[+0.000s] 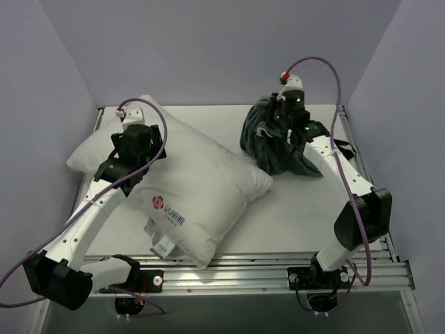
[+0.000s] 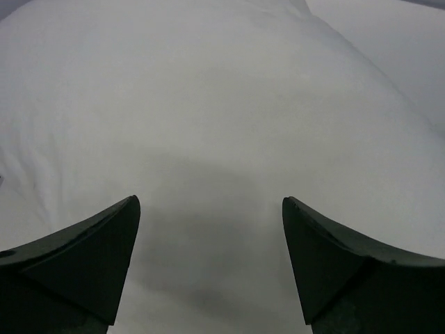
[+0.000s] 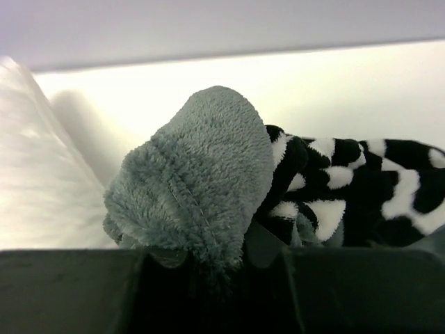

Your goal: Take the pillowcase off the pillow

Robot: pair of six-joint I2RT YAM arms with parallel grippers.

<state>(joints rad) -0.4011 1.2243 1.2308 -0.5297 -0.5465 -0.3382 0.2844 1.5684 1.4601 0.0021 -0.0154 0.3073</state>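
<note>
The white pillow (image 1: 198,188) with its red logo lies bare on the left half of the table and fills the left wrist view (image 2: 222,104). My left gripper (image 1: 144,154) hovers just over the pillow's upper left part, open and empty (image 2: 210,202). The pillowcase (image 1: 268,146) is off the pillow, bunched in a dark heap at the back right. In the right wrist view its grey-green fabric (image 3: 198,174) and zebra stripes show. My right gripper (image 1: 281,129) is shut on a fold of the grey-green fabric (image 3: 215,261). The pillow's edge shows at the left of that view (image 3: 38,181).
The white table (image 1: 306,202) is closed in by lilac walls on the left, back and right. A metal rail (image 1: 278,268) runs along the front edge between the arm bases. Purple cables loop over both arms.
</note>
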